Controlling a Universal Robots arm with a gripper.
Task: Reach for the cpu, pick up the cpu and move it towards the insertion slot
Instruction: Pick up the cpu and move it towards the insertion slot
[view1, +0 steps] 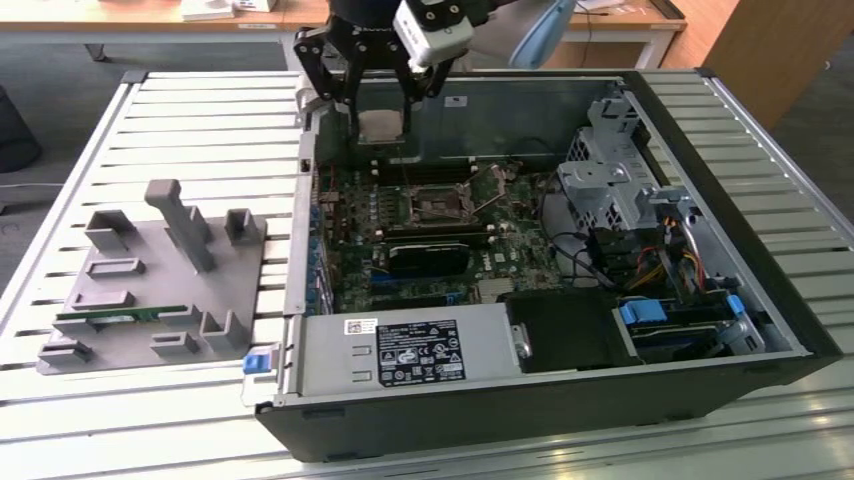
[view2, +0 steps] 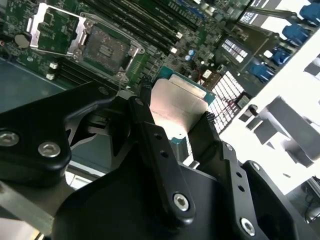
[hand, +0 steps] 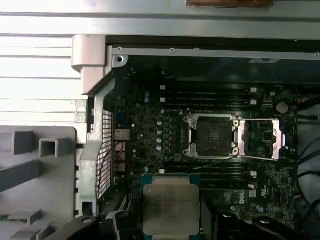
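I have the cpu (view1: 383, 125) up off its holder – a flat square chip with a dull silvery metal lid and a pale rim, pinched between the black fingers (view2: 150, 131) of the hand (view1: 380, 100). The hand is closed onto the chip's opposite edges; in the second wrist view the lid (view2: 177, 107) catches the light between two matte black finger bars studded with small screws. In the first wrist view the chip (hand: 171, 209) shows a teal-green border around the metal lid.

From the exterior view I see the hand hanging above the far edge of the open computer case (view1: 561, 420), a dark sheet-metal box lying on a bench (view1: 200, 130) of pale ribbed slats. The insertion slot (view1: 433, 204) sits in the green circuit board below and a little nearer the camera than the chip – a square socket with a shiny steel frame and dark centre, its hinged load plate (hand: 260, 140) flipped open beside it. Chip and socket are well apart, no contact.

On the exterior view's left a grey moulded parts tray (view1: 154, 290) with blocky uprights lies on the bench, a thin green memory stick (view1: 118, 316) resting in it
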